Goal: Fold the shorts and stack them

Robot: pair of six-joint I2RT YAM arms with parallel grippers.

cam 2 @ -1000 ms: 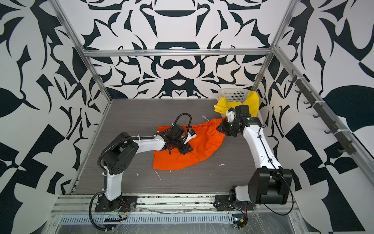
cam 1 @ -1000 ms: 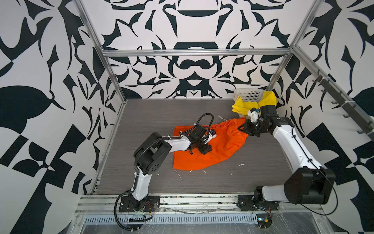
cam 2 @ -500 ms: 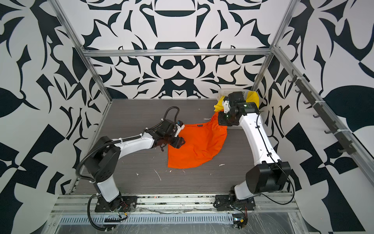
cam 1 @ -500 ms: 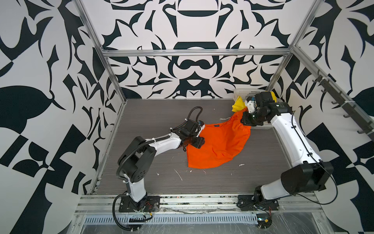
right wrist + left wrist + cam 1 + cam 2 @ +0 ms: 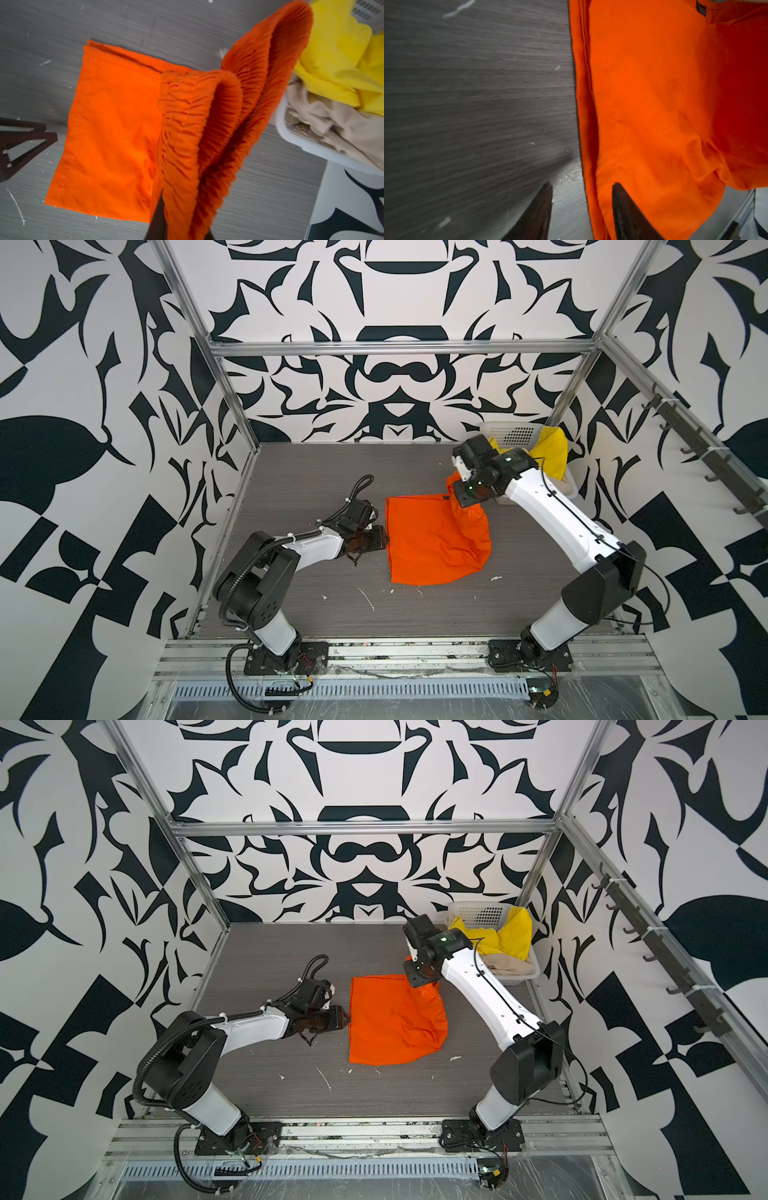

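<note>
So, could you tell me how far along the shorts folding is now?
Done: nothing is stacked yet. In hand: the orange shorts lie partly flat, waistband lifted by the shut right tool, open left tool at their edge. Left: yellow shorts and beige shorts are in the basket.

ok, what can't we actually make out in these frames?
- Right gripper: fingertips buried in the waistband of the orange shorts, right wrist view; its own wrist hides them in both top views.
- Left gripper: fingers cut off by the left wrist view's edge; contact with the hem unclear.
- Beige shorts: mostly under the yellow shorts in the white basket, in a top view.
</note>
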